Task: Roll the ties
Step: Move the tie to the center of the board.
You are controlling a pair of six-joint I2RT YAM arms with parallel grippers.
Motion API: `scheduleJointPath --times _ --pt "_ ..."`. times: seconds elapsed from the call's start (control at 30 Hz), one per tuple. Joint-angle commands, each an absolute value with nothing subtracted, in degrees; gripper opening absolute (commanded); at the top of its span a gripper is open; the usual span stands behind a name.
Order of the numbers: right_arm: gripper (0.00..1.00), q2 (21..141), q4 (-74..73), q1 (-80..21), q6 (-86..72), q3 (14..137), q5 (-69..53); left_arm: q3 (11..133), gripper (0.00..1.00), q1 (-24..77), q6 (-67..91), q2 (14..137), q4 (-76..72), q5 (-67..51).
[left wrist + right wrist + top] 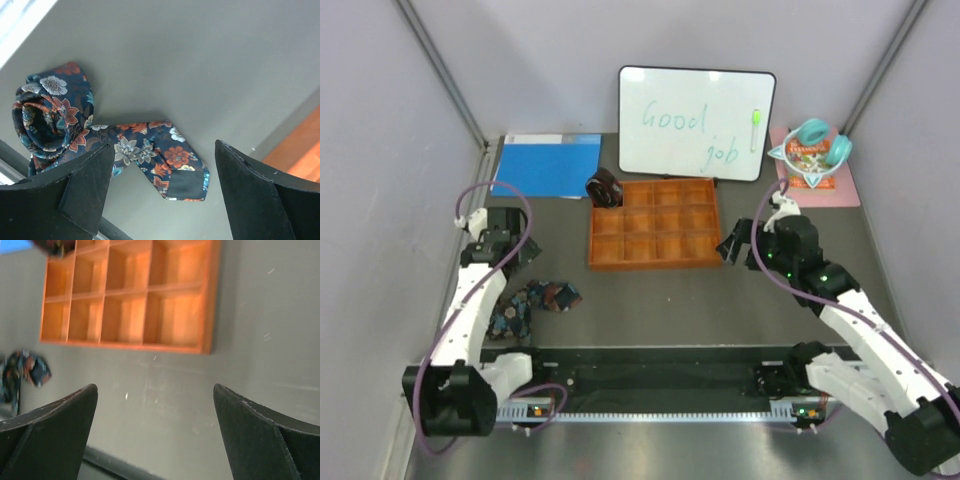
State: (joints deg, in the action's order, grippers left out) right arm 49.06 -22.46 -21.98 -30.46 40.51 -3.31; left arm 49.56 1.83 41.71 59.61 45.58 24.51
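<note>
The left pincer (164, 146) and right pincer (155, 387) gaped empty. The floral tie (120, 145) lay half-coiled on the counter (650, 310) left of the tray (655, 265). Its loose tail likely needed pinching near the coil and winding snugly.

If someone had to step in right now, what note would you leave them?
Left gripper: open, empty, over the floral tie.
Right gripper: open, empty, above the table beside the tray.
Brown tie: rolled, at the tray's far-left corner.
Floral tie: only partly coiled, tail loose on the table.
Left to do: finish rolling it.
</note>
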Motion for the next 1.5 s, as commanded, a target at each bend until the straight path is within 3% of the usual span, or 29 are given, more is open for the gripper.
scheduleJointPath --times 0.0,0.77,1.03,1.13,1.27,1.47 --pt "0.99 47.64 -23.47 -30.03 -33.31 38.59 -0.18 48.61 0.85 -5.17 39.90 62.74 43.86 11.99" --pt "0.99 45.53 -24.70 -33.40 -32.78 35.68 2.28 37.45 0.74 -7.74 46.49 75.49 32.79 7.21" --pt "0.99 44.56 -25.84 -33.31 -32.52 36.04 2.11 36.38 0.79 -7.73 45.88 79.80 27.78 3.96" --pt "0.99 44.47 -26.02 -33.40 -32.35 35.77 2.28 37.00 0.64 -7.73 45.09 82.96 27.25 2.30" --pt "0.99 44.30 -26.37 -33.40 -32.34 35.33 2.46 35.60 0.33 -7.65 44.48 83.85 25.06 0.35" --pt "0.99 44.56 -26.10 -33.40 -32.17 35.16 2.37 34.80 0.04 -6.60 43.24 82.18 23.47 -2.46"
